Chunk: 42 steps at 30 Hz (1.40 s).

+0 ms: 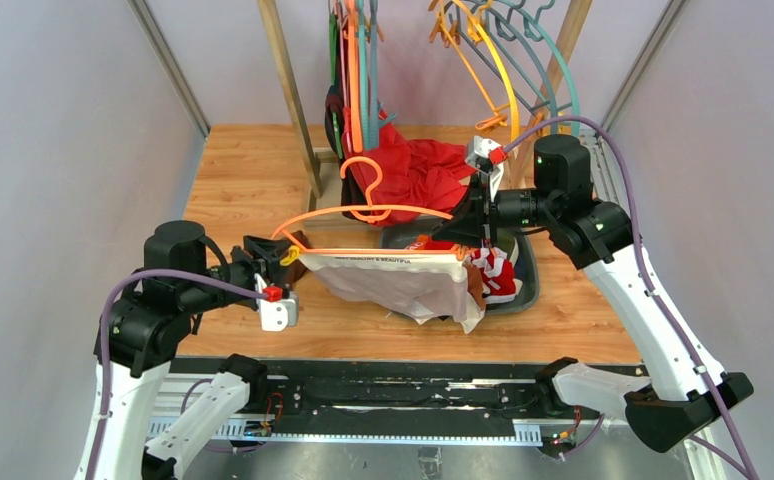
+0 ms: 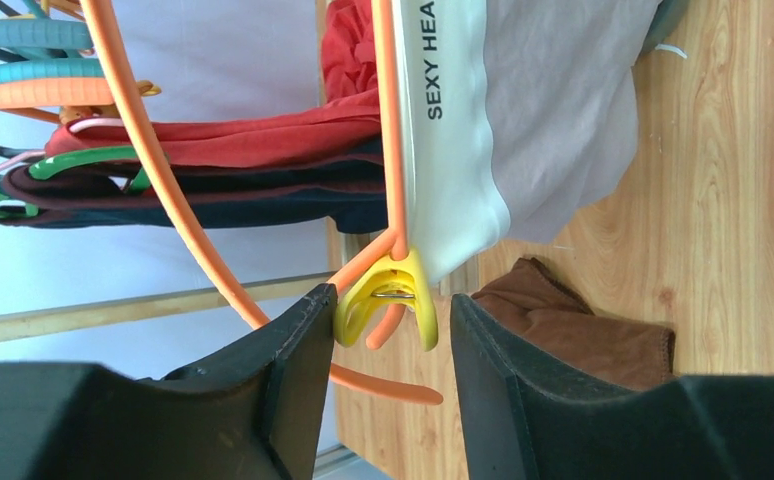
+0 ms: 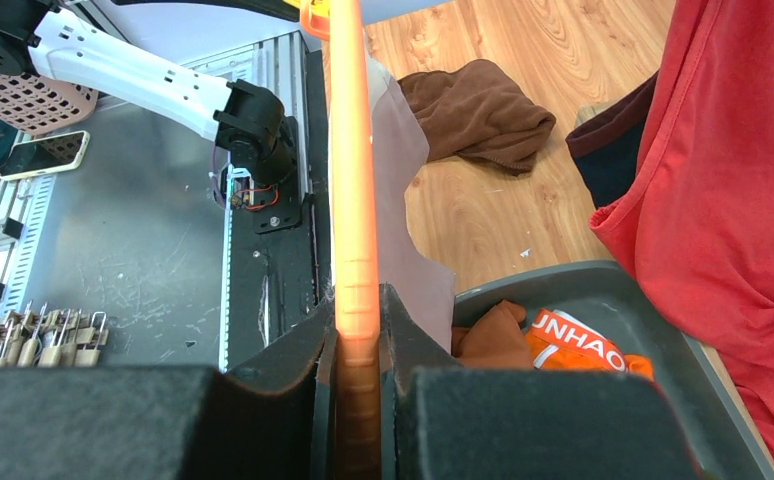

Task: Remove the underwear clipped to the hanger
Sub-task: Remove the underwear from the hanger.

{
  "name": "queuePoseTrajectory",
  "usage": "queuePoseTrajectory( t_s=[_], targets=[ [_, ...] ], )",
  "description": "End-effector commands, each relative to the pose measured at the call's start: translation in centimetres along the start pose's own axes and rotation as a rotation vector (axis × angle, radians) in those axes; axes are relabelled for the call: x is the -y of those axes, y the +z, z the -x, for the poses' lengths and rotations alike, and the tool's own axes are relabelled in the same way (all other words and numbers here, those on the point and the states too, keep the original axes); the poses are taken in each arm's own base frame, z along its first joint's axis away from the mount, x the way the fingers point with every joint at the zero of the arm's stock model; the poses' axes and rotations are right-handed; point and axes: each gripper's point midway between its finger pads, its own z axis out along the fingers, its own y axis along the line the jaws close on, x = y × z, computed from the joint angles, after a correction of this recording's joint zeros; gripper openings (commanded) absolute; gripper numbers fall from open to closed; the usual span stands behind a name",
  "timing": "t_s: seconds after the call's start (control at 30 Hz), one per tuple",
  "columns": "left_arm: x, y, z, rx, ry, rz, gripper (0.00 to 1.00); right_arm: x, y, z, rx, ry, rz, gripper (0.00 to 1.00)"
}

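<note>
The left pincer (image 2: 393, 300) stands released, its two black fingers on either side of a yellow clip (image 2: 413, 285) at the left end of an orange hanger (image 1: 383, 208); the left finger looks to touch the clip and the right finger is just beside it. The clip pins the white printed waistband of a pale beige pair of underwear (image 1: 403, 285), which hangs from the hanger's bar and drapes down toward the wooden table (image 1: 233, 170). A brown cloth (image 2: 573, 320) lies crumpled on the table beside that corner. Further right, the right pincer (image 3: 358, 310) is clenched on the hanger's bar, holding it level above the table. Under and just right of that pincer sits a dark grey tray (image 1: 531, 280). In it lie red briefs with white trim (image 1: 493, 272), a brown piece (image 3: 488, 340) and an orange band with white lettering (image 3: 583, 345). Behind the tray a large red cloth (image 1: 413, 170) hangs down.
</note>
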Motion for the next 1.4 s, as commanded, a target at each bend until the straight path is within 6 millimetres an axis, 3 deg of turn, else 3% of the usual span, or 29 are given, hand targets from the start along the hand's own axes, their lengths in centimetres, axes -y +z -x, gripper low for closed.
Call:
queuePoseTrajectory(
  t_s=[0.0,0.53,0.57,0.73,0.9,1.13,1.37],
  targets=[
    [0.2,0.6,-0.3,0.005,0.018,-0.011,0.48,-1.7,0.3,0.6,0.023,-0.039,0.062,0.01],
    [0.9,1.0,-0.4,0.016,0.015,-0.027,0.2,-1.6,0.2,0.3,0.014,-0.063,0.048,0.01],
    [0.9,1.0,-0.4,0.016,0.015,-0.028,0.22,-1.6,0.1,0.3,0.015,-0.066,0.047,0.01],
    [1.1,1.0,-0.2,0.023,0.012,-0.027,0.63,-1.5,0.0,0.0,0.011,-0.081,0.036,0.01],
    [0.9,0.6,0.3,0.038,-0.014,-0.014,0.96,-0.9,-0.2,-0.2,-0.003,-0.112,-0.001,0.01],
    [-0.1,-0.6,3.3,0.145,-0.147,0.021,0.98,0.0,-0.2,-0.7,-0.063,-0.202,-0.055,0.0],
    [-5.1,-1.0,4.5,0.218,-0.485,0.229,0.98,-1.3,0.8,-0.5,-0.167,-0.363,-0.037,0.01]
  ],
)
